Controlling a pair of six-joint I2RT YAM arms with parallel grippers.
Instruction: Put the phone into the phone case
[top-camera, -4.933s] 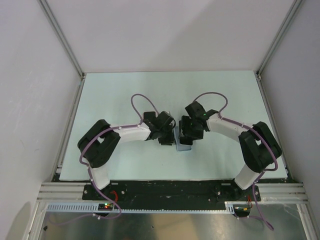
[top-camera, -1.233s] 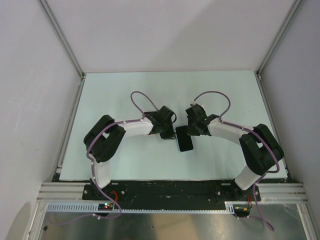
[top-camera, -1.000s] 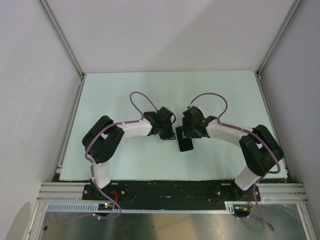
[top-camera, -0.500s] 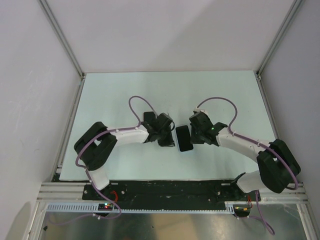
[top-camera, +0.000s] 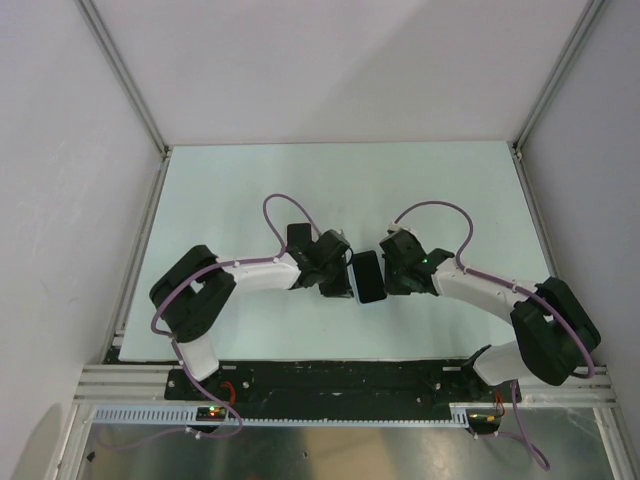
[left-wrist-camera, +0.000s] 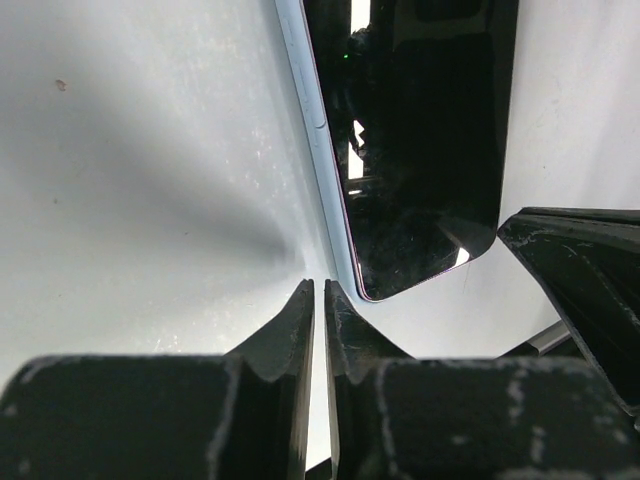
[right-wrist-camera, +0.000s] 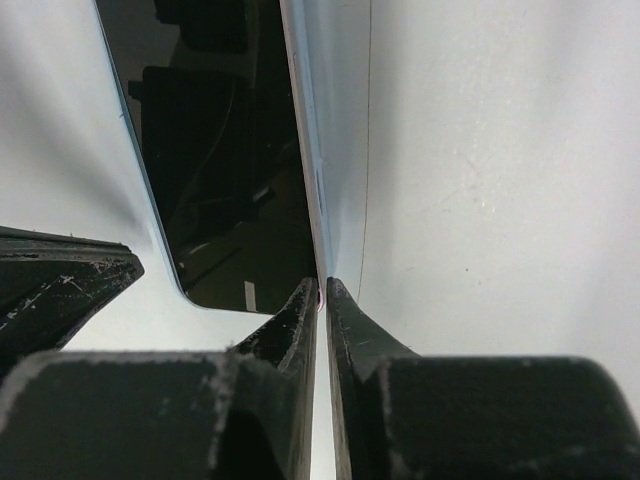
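Note:
The black phone (top-camera: 367, 277) lies face up on the table, with the light-blue phone case (top-camera: 353, 287) showing as a thin rim around it. In the left wrist view the phone (left-wrist-camera: 420, 130) sits inside the case rim (left-wrist-camera: 315, 130). My left gripper (left-wrist-camera: 319, 285) is shut with nothing in it, tips just off the case's near left corner. My right gripper (right-wrist-camera: 322, 285) is shut too, its tips touching the case's right edge (right-wrist-camera: 335, 120) beside the phone (right-wrist-camera: 220, 150). From above, the left gripper (top-camera: 338, 283) and right gripper (top-camera: 389, 277) flank the phone.
The pale table (top-camera: 250, 190) is bounded by white walls and metal rails (top-camera: 140, 100) at the left, right and back. Purple cables (top-camera: 280, 205) loop above both wrists. The arm bases stand at the near edge (top-camera: 330, 380).
The right gripper has closed from about half open and moved in against the phone's right edge. The left gripper has closed from a little open at the left side, shifting slightly.

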